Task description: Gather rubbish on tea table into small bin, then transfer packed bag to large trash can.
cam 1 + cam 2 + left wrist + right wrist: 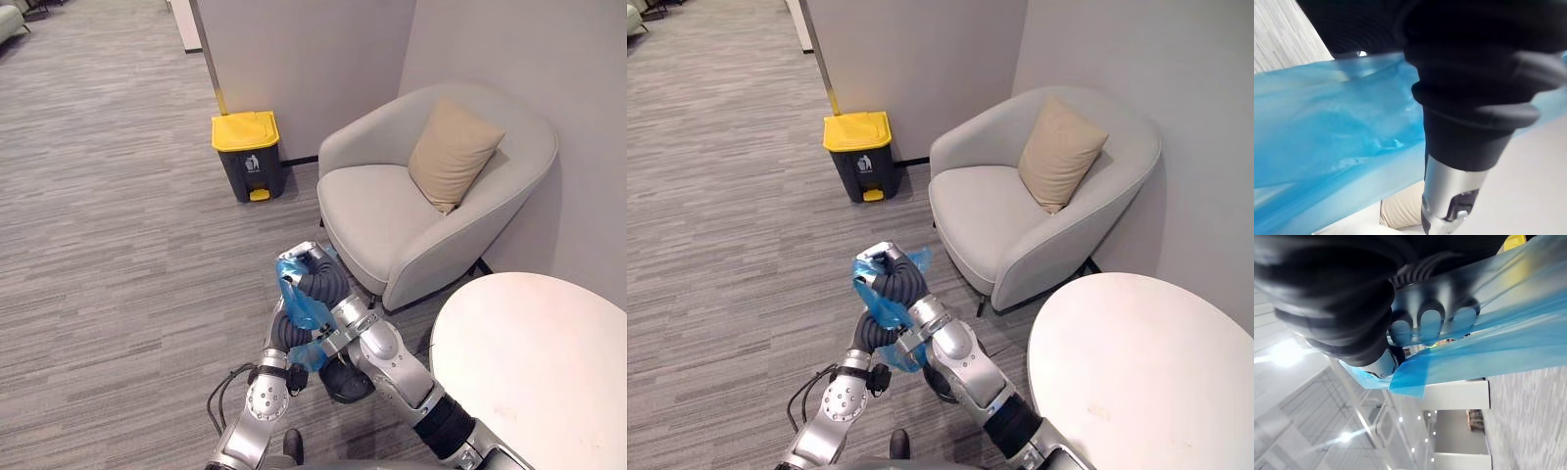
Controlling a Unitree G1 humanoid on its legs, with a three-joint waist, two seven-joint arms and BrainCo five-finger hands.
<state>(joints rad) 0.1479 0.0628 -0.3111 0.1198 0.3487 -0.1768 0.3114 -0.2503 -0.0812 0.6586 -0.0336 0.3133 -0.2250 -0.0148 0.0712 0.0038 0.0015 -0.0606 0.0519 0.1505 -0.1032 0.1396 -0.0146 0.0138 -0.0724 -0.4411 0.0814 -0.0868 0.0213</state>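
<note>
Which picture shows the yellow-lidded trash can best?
The left eye view: the whole trash can stands beside the armchair. The right eye view shows the same; the right wrist view maybe a yellow corner.

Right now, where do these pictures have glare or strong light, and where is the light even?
Right wrist view: ceiling lamps flare bright beyond the right hand, curled on the blue bag. Left wrist view: pale sheen along the bag. Eye views: even light, soft shadow under the armchair.
</note>
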